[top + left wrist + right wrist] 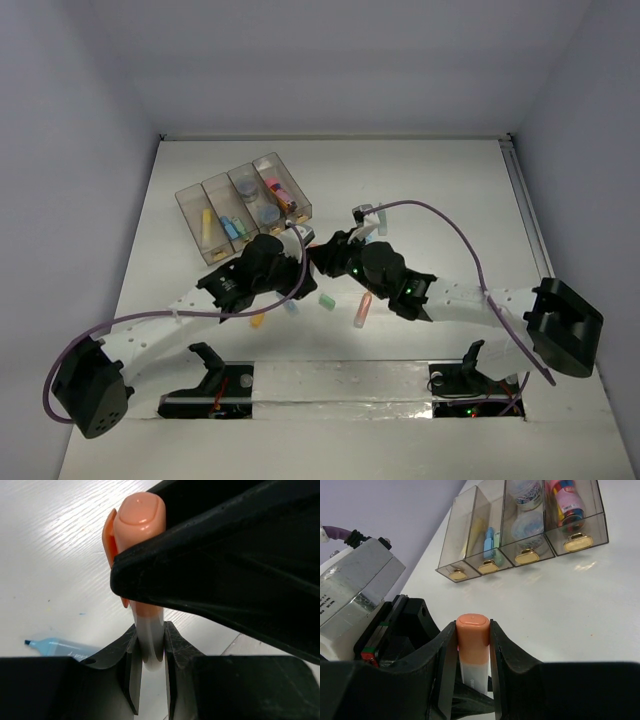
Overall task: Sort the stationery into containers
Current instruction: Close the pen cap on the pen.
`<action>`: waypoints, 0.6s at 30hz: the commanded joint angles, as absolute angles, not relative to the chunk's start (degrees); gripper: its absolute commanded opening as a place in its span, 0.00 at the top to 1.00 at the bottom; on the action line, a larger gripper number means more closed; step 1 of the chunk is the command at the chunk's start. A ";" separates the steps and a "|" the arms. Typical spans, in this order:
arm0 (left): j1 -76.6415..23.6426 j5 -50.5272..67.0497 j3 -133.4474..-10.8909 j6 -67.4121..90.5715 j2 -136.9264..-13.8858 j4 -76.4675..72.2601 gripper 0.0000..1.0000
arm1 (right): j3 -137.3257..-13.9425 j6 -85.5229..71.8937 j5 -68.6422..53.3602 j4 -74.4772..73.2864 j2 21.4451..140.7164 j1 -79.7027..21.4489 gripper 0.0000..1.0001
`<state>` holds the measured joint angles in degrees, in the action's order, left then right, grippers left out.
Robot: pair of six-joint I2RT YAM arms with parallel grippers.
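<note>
One orange-capped marker [472, 635] is held between both grippers. In the left wrist view my left gripper [150, 642] is shut on its pale barrel, the orange cap [140, 515] pointing away. My right gripper [472, 630] is shut on the cap end. The two meet in mid-table, the left gripper [298, 252] beside the right gripper [326, 256], just in front of the smoky four-compartment tray [190, 205]. The tray [451, 545] holds a yellow piece, blue pieces, two round grey pots [527, 527] and a pink marker [565, 497].
Loose stationery lies on the table near the arms: a green block [326, 299], an orange marker [362, 310], a yellow piece [257, 321], a blue piece [291, 306] and a teal marker [381, 218]. A light blue marker [55, 646] lies left of my left fingers.
</note>
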<state>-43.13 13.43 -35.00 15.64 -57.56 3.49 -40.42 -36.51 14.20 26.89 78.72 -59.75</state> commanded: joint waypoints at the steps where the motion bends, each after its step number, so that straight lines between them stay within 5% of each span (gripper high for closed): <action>1: -41.31 5.98 -49.83 12.40 -53.62 -28.57 1.00 | -34.90 -38.40 0.70 2.20 84.47 -66.97 1.00; 8: -41.31 5.35 -49.66 12.65 -52.12 -28.30 1.00 | -30.94 -40.69 5.36 0.18 79.71 -66.45 1.00; 18: -41.31 12.66 -40.96 21.26 -54.32 -33.22 1.00 | -42.00 -36.30 13.54 2.63 79.19 -62.23 0.99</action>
<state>-42.65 14.63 -37.80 17.82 -57.60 0.93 -44.05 -38.70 21.91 22.59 75.44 -60.03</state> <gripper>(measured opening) 0.153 0.340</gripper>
